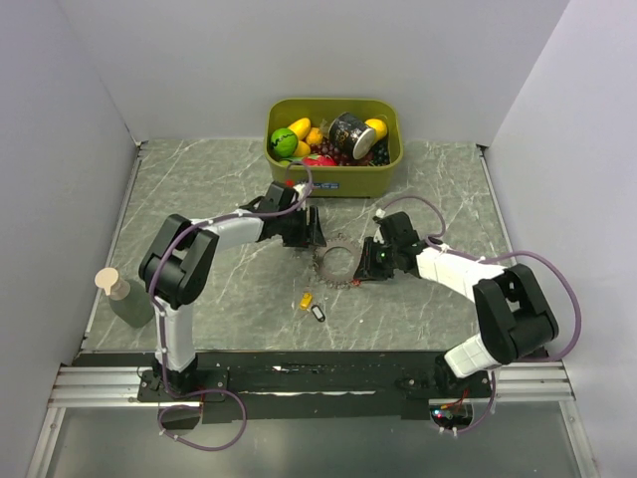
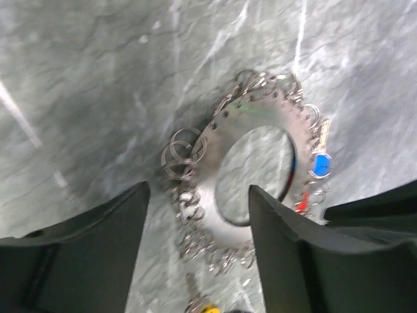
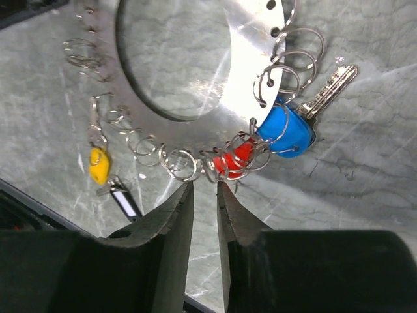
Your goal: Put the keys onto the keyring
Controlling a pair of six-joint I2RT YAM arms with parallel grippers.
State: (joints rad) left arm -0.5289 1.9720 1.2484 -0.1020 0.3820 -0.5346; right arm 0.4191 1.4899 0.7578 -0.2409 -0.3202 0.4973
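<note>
Right gripper (image 3: 204, 190): fingers narrowly parted, pinching nothing; red key (image 3: 238, 158) just above the tips.
Left gripper (image 2: 197, 192): fingers spread; keyring (image 2: 218, 137) ahead.

My left gripper (image 2: 197, 195) hangs over the grey marbled tabletop (image 2: 85, 85), black fingers spread wide, holding nothing. Beneath lies the flat silver metal keyring (image 2: 260, 111) rimmed with small wire loops, a blue-headed key (image 2: 319, 164) at its right edge.
</note>
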